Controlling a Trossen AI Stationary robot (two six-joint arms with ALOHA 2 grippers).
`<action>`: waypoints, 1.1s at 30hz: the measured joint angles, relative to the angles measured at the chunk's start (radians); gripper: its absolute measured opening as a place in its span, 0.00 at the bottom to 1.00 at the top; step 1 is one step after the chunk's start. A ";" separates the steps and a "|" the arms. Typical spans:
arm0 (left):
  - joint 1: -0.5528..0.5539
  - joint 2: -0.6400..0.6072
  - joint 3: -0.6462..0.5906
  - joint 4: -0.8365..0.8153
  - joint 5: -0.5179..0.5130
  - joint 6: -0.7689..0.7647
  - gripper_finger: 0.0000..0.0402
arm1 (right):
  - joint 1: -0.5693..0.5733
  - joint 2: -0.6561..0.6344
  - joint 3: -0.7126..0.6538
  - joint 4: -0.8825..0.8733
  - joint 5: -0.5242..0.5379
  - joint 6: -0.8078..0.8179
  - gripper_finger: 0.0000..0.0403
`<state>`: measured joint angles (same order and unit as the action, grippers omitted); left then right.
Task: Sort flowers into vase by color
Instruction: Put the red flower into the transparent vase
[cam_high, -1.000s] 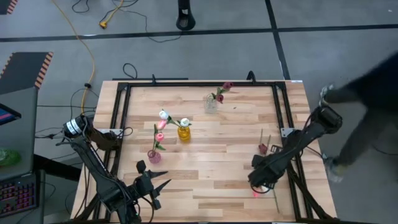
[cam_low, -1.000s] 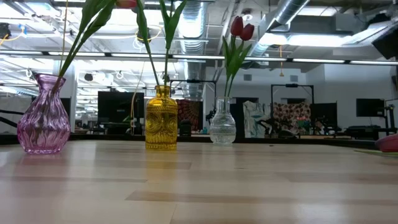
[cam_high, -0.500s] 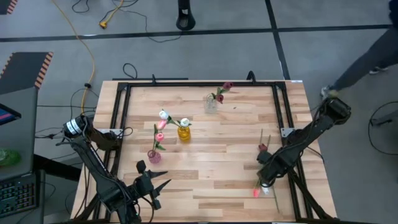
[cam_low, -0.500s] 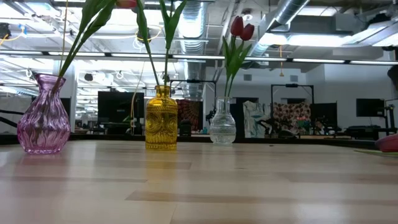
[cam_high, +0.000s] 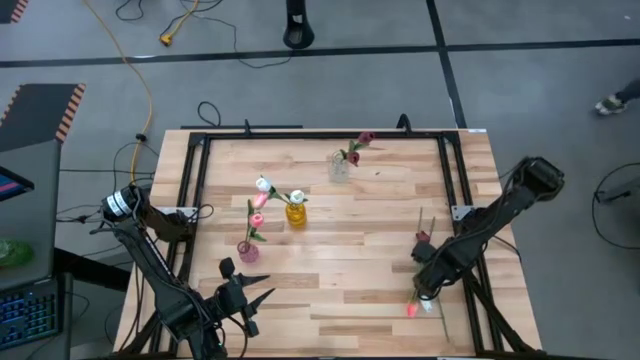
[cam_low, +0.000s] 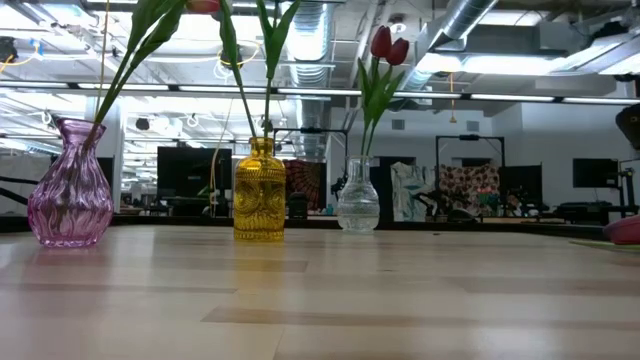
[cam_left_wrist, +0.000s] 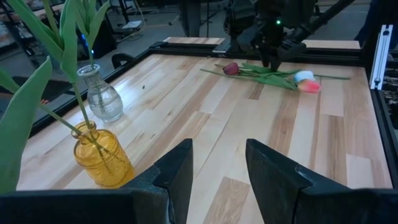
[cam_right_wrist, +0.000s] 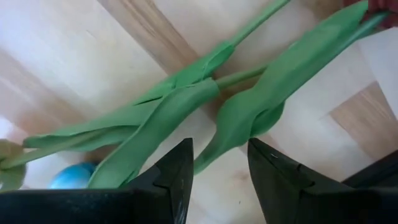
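Note:
Three loose flowers lie flat on the table's right side: a dark red one (cam_high: 422, 238), a pink one (cam_high: 411, 309) and a light blue one (cam_left_wrist: 303, 76), with stems and leaves (cam_right_wrist: 186, 106) crossing. My right gripper (cam_high: 428, 288) hangs just over them, pointing down, open, a leaf between its fingers. A pink vase (cam_high: 247, 250) holds two pink flowers, a yellow vase (cam_high: 296, 214) white ones, and a clear vase (cam_high: 339, 166) dark red ones. My left gripper (cam_high: 252, 295) waits open at the near left. My right gripper comes from above with one finger (cam_right_wrist: 177, 171) on either side of a green leaf (cam_right_wrist: 214, 152) of the loose flowers, which lie on the table. I cannot tell whether the fingers touch the leaf.
A black metal frame (cam_high: 455, 180) runs around the tabletop, and its right rail passes close to my right arm. Bare wood lies between the vases and the loose flowers. Cables lie on the floor beyond the far edge.
My right gripper has sunk toward the loose flowers. It has tipped to point straight down and rolled at the wrist. The flowers have stayed where they lay. A person at the table's right has walked off.

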<state>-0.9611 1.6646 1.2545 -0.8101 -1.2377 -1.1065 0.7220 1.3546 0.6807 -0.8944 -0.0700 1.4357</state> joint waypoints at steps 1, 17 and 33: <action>0.000 0.000 0.000 0.000 0.000 0.000 0.34 | 0.002 0.007 0.000 -0.001 0.000 0.000 0.44; 0.000 0.000 0.000 0.000 -0.002 -0.003 0.34 | 0.024 0.117 0.004 0.023 -0.013 -0.030 0.25; 0.000 0.000 0.000 0.000 -0.004 -0.004 0.34 | -0.025 -0.038 -0.002 -0.006 -0.011 -0.030 0.14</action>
<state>-0.9614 1.6646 1.2545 -0.8097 -1.2419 -1.1100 0.6970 1.3170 0.6791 -0.9000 -0.0811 1.4060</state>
